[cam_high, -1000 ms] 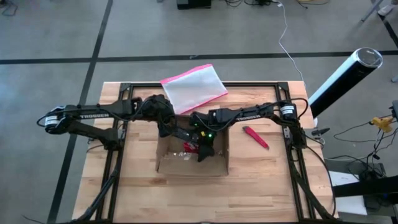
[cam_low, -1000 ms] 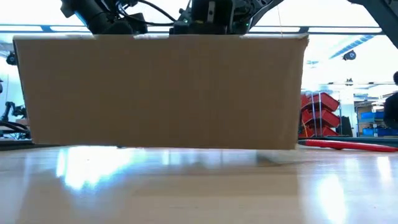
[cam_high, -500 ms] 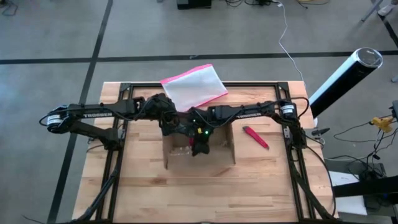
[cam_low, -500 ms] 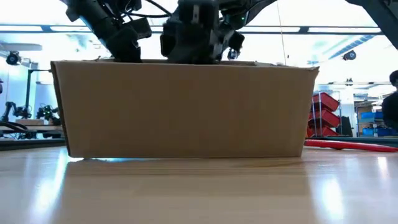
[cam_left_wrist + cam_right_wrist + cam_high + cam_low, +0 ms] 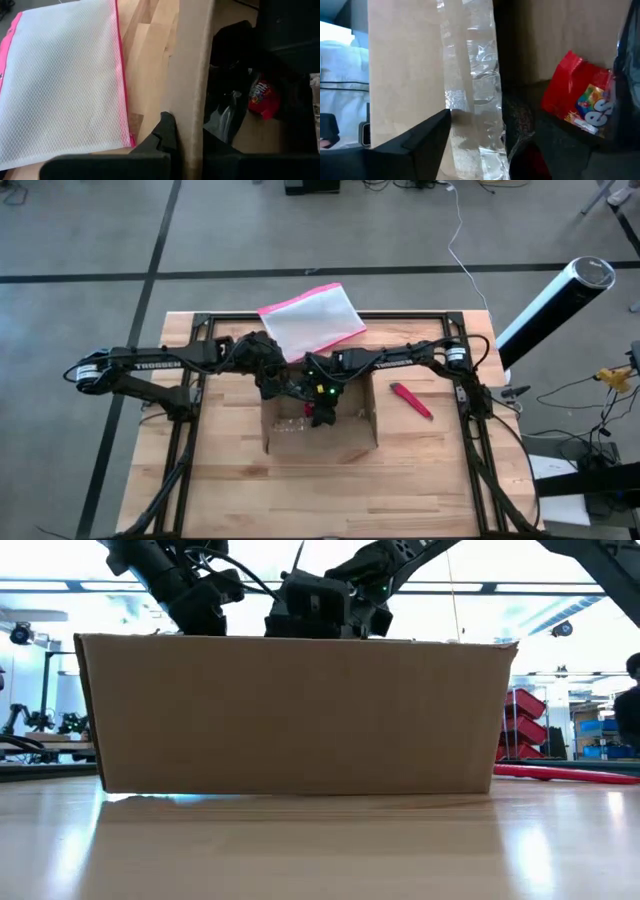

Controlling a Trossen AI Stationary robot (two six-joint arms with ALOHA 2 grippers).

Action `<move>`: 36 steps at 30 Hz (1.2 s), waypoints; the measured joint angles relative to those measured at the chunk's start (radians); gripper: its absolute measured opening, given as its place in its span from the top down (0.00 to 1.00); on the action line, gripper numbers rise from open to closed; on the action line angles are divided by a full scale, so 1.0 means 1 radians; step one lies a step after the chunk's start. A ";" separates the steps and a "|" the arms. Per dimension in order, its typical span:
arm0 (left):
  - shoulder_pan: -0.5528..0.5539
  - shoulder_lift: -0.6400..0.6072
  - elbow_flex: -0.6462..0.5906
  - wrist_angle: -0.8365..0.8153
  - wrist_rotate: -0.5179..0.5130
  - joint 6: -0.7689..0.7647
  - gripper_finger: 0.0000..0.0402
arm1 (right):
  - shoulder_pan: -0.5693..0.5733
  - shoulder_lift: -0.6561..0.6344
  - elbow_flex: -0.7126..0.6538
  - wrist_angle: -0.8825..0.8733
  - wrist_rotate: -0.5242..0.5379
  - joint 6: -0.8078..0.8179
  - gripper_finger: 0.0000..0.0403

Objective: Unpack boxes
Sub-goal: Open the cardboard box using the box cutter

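The brown cardboard box [image 5: 320, 425] stands open on the table by its bottom, and in the low view its near wall [image 5: 295, 715] fills the middle. My left gripper [image 5: 283, 387] is at the box's far left wall, shut on it. My right gripper [image 5: 322, 415] reaches down into the box, open. In its wrist view its fingers [image 5: 420, 137] stand on either side of a crinkled clear film strip [image 5: 475, 100] on cardboard; whether they touch it, I cannot tell. A red sweets packet [image 5: 580, 105] lies inside the box beside it. My left gripper has the box's far wall by its top edge [image 5: 192, 100], one finger [image 5: 165, 132] outside the box and the other inside. The fingers slant down from above. The box sits flat with its bottom on the table.
A pink-edged translucent pouch [image 5: 310, 320] lies at the table's far edge behind the box. A red box cutter [image 5: 412, 400] lies on the table right of the box. A white cylinder [image 5: 555, 300] stands beyond the right edge. Bare wood lies in front of the box.
The box, which stood closer to the near edge with its bottom raised off the table, has gone back toward the far edge and settled flat. My left gripper has kept its hold on the wall. My right gripper has stayed inside the box.
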 joint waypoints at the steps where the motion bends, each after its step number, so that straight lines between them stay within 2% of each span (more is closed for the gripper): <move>1: 0.000 0.000 0.000 0.001 0.000 0.000 1.00 | 0.000 0.000 0.000 -0.001 -0.001 0.001 0.30; 3: 0.000 0.000 0.000 0.002 0.000 0.001 1.00 | -0.001 0.000 0.000 -0.002 -0.020 0.000 0.28; 5: 0.000 0.000 0.000 0.002 0.000 0.000 1.00 | -0.002 0.001 0.000 -0.008 -0.085 0.011 0.27; 9: 0.009 0.000 0.000 0.002 -0.005 -0.008 1.00 | 0.010 0.004 -0.001 -0.028 -0.182 0.035 0.30; 21: 0.034 0.000 0.000 0.009 0.006 -0.012 1.00 | 0.042 0.004 -0.002 -0.041 -0.205 -0.007 0.48; 27: 0.034 0.000 0.000 0.002 0.005 -0.016 1.00 | 0.035 0.002 -0.002 -0.035 -0.286 -0.015 0.56; 36: 0.035 0.000 0.000 0.004 -0.002 -0.015 1.00 | 0.035 -0.003 -0.002 -0.034 -0.315 -0.017 0.78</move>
